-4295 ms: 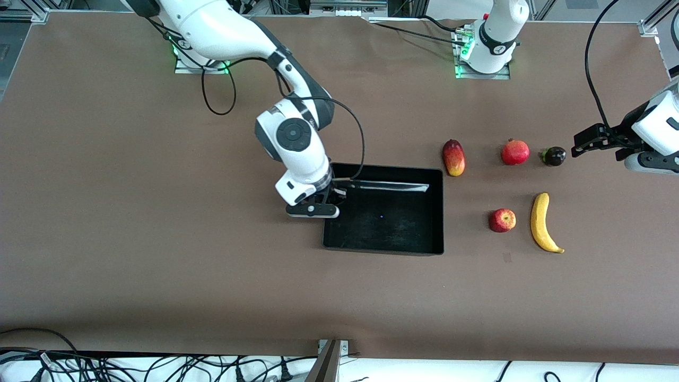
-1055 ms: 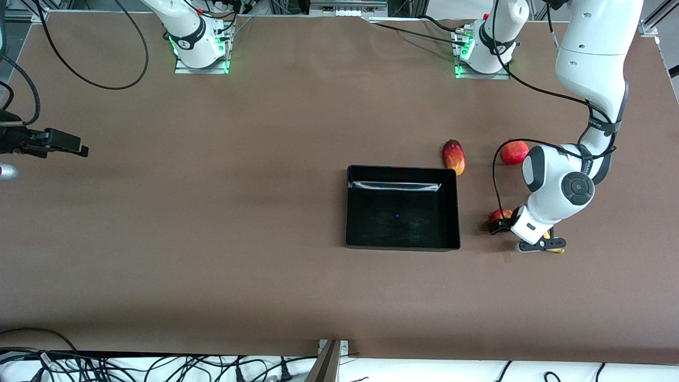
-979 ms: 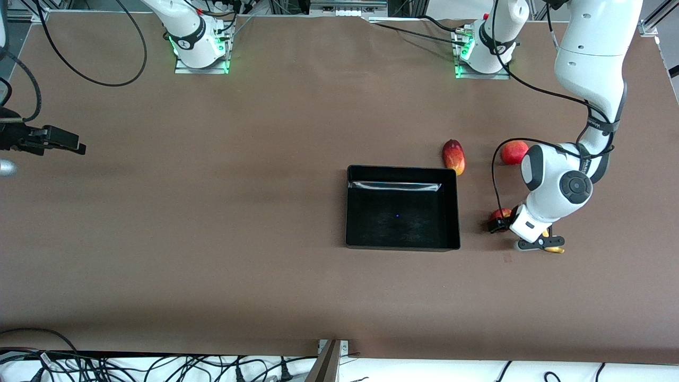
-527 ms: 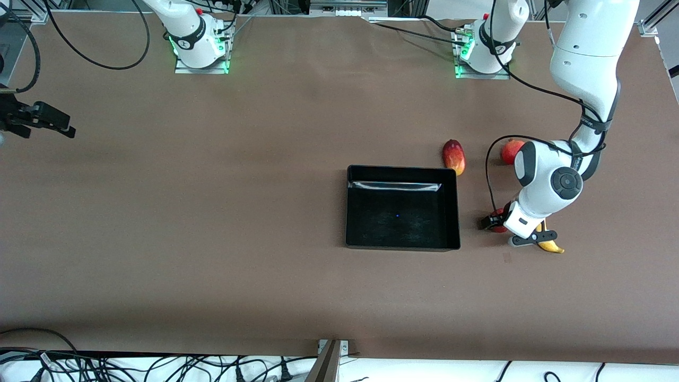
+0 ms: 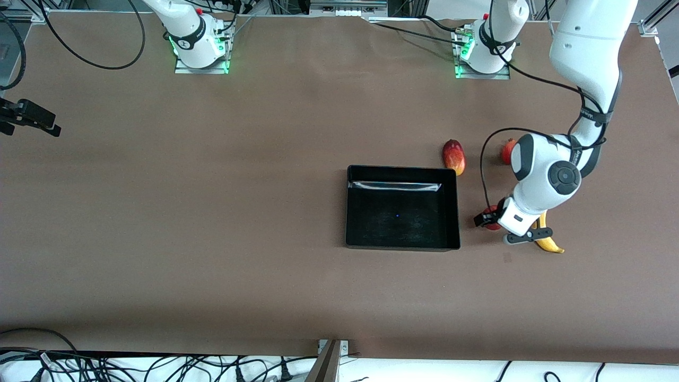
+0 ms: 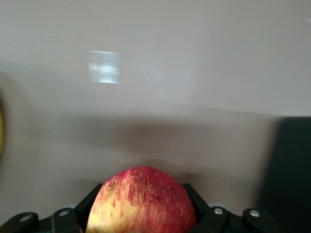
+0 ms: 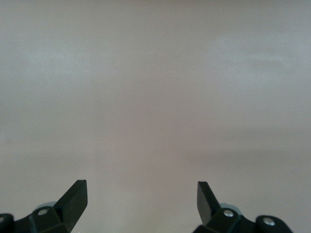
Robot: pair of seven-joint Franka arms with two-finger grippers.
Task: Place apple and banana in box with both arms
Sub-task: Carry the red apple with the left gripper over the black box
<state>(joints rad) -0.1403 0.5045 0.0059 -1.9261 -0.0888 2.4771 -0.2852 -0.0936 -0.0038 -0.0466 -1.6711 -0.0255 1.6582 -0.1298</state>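
My left gripper is shut on the small red and yellow apple, which fills the space between its fingers in the left wrist view. It holds the apple just above the table between the black box and the banana. The left arm's wrist covers part of the yellow banana. The box is empty, and its dark wall shows in the left wrist view. My right gripper is open and empty over the table's edge at the right arm's end. Its wrist view shows only bare table.
An elongated red-and-yellow fruit lies by the box's corner, farther from the front camera. A larger round red fruit lies beside it, half hidden by the left arm. Black cables hang from both arms.
My left gripper has moved toward the box with the apple shut in it, uncovering more of the banana. My right gripper has drifted farther out over the table's edge.
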